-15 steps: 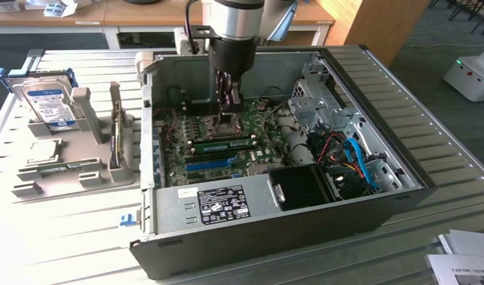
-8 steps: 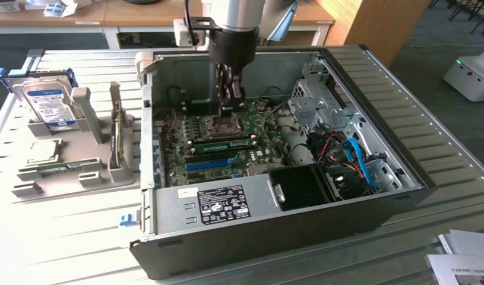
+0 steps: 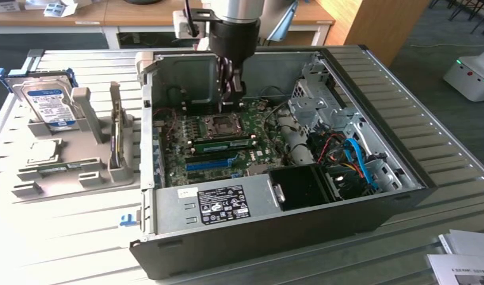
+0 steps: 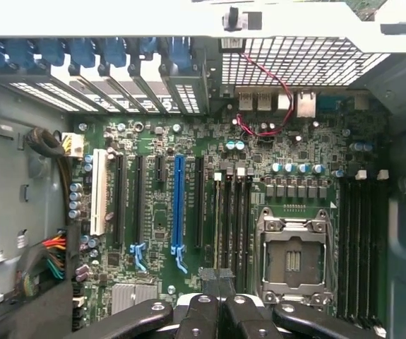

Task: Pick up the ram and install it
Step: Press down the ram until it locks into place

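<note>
The fingers (image 4: 208, 282), pinched shut and seemingly empty, hover over the ram (image 3: 222, 143), which stands in its slot beside the processor socket (image 4: 292, 263), so installing looks under way, and seating calls for an even, straight press.

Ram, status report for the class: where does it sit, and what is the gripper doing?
Gripper shut, low over the memory slots. Ram in a slot beside the processor socket; seating cannot be told. Nothing blocking seen.
</note>
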You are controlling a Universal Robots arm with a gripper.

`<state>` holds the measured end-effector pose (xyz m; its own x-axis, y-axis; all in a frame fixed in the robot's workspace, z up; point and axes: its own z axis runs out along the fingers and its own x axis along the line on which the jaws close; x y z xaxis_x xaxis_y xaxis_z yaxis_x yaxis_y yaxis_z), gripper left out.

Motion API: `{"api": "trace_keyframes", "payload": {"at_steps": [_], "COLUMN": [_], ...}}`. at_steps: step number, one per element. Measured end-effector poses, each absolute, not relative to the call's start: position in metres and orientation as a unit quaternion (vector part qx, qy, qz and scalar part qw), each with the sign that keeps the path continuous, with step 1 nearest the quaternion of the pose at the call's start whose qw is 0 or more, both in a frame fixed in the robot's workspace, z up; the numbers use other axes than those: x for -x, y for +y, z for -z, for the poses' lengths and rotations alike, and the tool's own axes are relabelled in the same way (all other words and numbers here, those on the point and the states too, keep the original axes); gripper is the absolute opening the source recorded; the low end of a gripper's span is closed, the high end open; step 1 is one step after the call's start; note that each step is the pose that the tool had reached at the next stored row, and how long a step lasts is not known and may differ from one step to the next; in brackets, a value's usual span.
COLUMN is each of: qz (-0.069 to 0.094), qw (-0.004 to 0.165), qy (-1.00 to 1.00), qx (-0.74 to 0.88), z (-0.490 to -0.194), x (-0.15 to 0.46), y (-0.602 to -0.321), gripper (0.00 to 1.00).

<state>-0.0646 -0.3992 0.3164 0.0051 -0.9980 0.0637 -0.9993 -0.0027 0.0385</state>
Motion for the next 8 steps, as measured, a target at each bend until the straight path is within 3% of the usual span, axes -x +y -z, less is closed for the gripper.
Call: {"api": "trace_keyframes", "payload": {"at_steps": [8], "qz": [-0.009], "qw": [0.036], "qy": [-0.705], "qx": [-0.708], "z": [-0.33], "x": [0.065], "y": [-0.399], "gripper": [0.1]}}
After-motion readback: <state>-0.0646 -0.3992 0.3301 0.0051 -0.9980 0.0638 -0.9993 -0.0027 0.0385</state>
